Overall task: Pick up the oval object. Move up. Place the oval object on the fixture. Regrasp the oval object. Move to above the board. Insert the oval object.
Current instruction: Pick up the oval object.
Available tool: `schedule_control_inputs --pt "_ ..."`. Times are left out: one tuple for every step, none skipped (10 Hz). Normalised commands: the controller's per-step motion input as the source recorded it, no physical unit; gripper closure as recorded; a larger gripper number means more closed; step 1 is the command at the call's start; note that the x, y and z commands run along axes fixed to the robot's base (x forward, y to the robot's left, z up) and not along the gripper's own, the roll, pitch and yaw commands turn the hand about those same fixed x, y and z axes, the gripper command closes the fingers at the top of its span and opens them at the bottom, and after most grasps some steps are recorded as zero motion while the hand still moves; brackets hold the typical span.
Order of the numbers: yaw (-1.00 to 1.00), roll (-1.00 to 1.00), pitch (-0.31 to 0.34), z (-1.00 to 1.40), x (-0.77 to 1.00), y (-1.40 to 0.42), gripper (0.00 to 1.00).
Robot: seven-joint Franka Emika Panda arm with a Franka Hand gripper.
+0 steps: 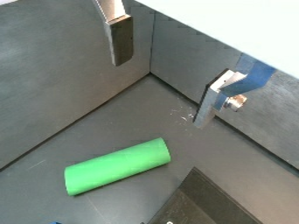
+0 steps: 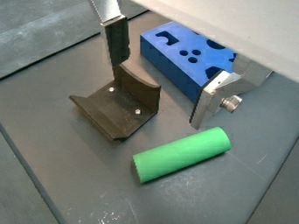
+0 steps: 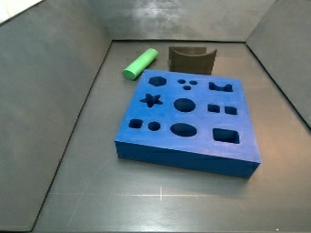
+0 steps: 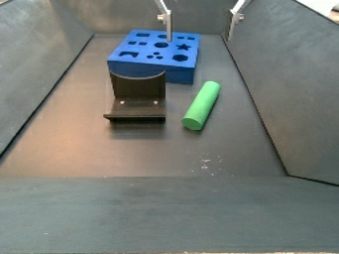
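We see the gripper (image 2: 173,68) most clearly in the wrist views, where its two silver fingers (image 1: 121,39) stand wide apart with nothing between them. It hangs well above the floor (image 4: 159,149), spread and holding no piece. In a side view only the finger tips (image 4: 165,18) show, at the upper edge of the frame above the far end of the bin; in the other side picture we find no part of the gripper at all.

The oval object (image 4: 200,104) lies flat on the floor. In a wrist view (image 2: 180,155) it lies below the open fingers, farther from the camera than their tips and touching neither. In the other wrist picture (image 1: 117,165) it lies alone on the grey floor, well apart from both fingers.

That wrist picture shows only a dark corner where the fixture would be, while the other one shows the fixture (image 2: 117,106) whole, with its curved notch facing up, and a corner of the board (image 2: 184,57) behind it. Both side views give the layout better. The board (image 3: 185,123) lies flat with its star, round and square cut-outs all empty. The fixture (image 4: 137,99) stands just beside one edge of the board (image 4: 157,56), and the oval object lies near the fixture (image 3: 191,58), beside it and not touching it (image 3: 141,62).
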Motion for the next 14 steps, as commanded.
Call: schedule_control_inputs --pt "-0.12 0.03 0.0 -0.29 -0.26 -0.17 0.0" --pt "-0.11 0.03 -0.044 -0.78 0.0 0.0 0.0" --pt "-0.19 0.08 -0.076 -1.0 -0.27 -0.09 0.0" --pt "-0.18 0.07 -0.091 -1.0 -0.01 0.0 0.0" --pt "-0.25 0.12 -0.013 -1.0 0.07 0.0 0.0" --pt "-0.45 0.1 -0.01 -0.87 0.16 0.0 0.0" --pt "-0.47 0.03 -0.013 -0.82 0.13 0.02 0.0" --pt "-0.47 0.05 0.0 -0.83 0.18 0.0 0.0" --pt "-0.45 0.04 0.0 -0.79 0.16 0.03 0.0" --pt "-0.42 0.04 0.0 -0.79 0.07 0.04 0.0" --pt "-0.4 0.04 -0.017 -0.82 0.0 0.06 0.0" --pt "-0.35 0.05 -0.036 -0.82 0.0 0.07 0.0" --pt "-0.28 0.06 -0.063 -0.83 -0.16 0.05 0.0" --pt "-0.22 0.06 -0.099 -0.86 -0.31 0.04 0.0"
